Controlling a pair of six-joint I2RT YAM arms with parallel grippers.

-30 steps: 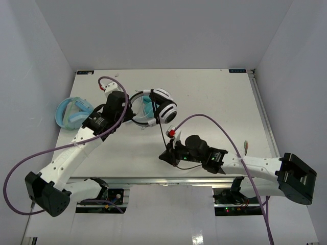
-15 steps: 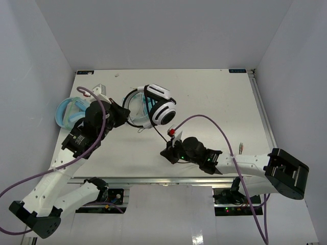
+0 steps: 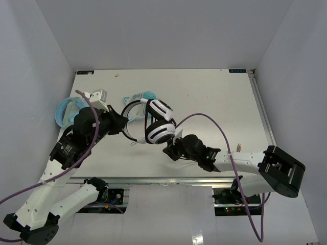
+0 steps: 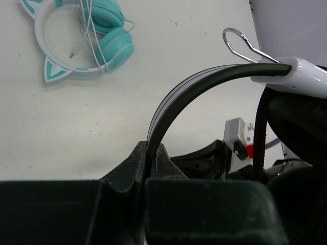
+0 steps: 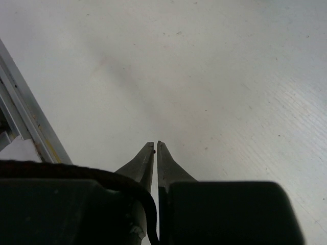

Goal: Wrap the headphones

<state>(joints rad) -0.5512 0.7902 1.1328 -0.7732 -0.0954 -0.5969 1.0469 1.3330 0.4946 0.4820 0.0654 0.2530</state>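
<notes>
Holding headphones (image 3: 159, 125) off the surface (image 3: 219, 97), near front centre: left claw (image 4: 152, 153) clamped on the headband (image 4: 189, 84). Right claw (image 5: 155, 149) pinched shut just beside the lower earcup (image 3: 158, 133), the cable between its jaws. Looks mid-wrap; next, right must loop the cable round.

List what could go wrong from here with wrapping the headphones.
1. The left tool pinches only the thin black headband of the black-and-white over-ear headphones. With the white earcups off to one side, they may swivel or slip.
2. The right tool is shut, with the cable between its jaws; the cable may come loose and unwind.
3. The teal cat-ear headphones lie close by and might snag.
</notes>
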